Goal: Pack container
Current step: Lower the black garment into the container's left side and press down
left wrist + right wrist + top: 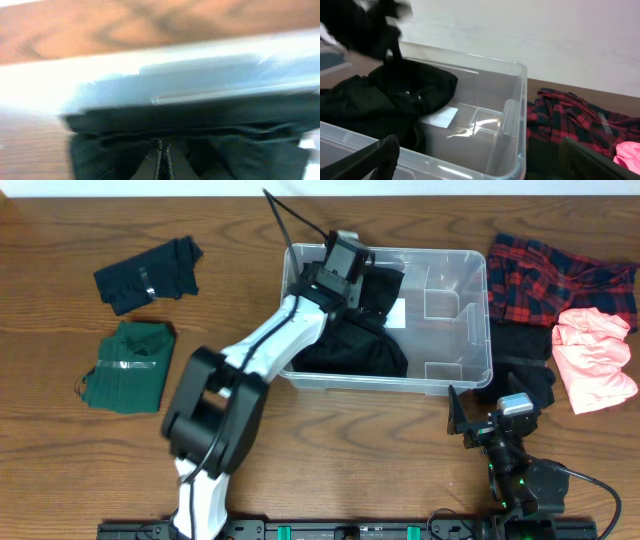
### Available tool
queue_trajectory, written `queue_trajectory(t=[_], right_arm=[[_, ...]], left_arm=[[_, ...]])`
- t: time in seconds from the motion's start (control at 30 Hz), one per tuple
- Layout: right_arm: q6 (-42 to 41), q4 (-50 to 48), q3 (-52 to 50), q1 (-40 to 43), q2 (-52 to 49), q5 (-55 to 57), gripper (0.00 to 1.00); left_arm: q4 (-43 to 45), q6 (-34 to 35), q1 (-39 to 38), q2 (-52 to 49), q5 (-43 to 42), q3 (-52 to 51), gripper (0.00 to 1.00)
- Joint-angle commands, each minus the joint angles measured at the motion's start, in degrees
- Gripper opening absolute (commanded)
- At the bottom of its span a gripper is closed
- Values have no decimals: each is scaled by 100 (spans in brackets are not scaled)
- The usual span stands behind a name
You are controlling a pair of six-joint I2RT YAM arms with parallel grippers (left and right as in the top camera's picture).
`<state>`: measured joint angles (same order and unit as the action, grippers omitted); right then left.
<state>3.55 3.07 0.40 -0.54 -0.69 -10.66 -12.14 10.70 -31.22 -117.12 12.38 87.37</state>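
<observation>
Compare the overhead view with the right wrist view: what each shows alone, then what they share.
Overhead alone: the green garment and navy garment left of the container, plus the left arm with its white links. Right wrist alone: the white wall rising behind the container. Shared: the container, the black garment inside it, the red plaid shirt and the pink garment.

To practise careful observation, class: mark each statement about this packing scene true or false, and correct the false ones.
1. A black garment lies in the clear container. True.
2. The red plaid shirt is inside the container. False: it lies on the table, outside the container.
3. The right gripper is open and empty. True.
4. The folded green garment sits on the pink garment. False: they lie apart, on opposite sides of the container.
</observation>
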Motion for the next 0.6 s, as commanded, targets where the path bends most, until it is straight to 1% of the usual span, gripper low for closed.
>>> queue_trajectory(t=[0.0, 0.13, 0.3, 0.4, 0.57], right_arm=[[35, 20, -9, 48, 35, 13, 99], [35, 20, -9, 48, 35, 13, 99], [35, 20, -9, 48, 35, 13, 99], [35, 20, -9, 48, 35, 13, 99], [35, 20, -9, 48, 35, 13, 99]], left_arm=[[-214, -103, -48, 776, 28, 31, 6], [-789, -98, -120, 1012, 22, 31, 6], [-1838, 87, -216, 992, 4, 2, 6], [-2315, 98, -236, 990, -44, -68, 6], [-2688, 101, -234, 968, -787, -234, 6]])
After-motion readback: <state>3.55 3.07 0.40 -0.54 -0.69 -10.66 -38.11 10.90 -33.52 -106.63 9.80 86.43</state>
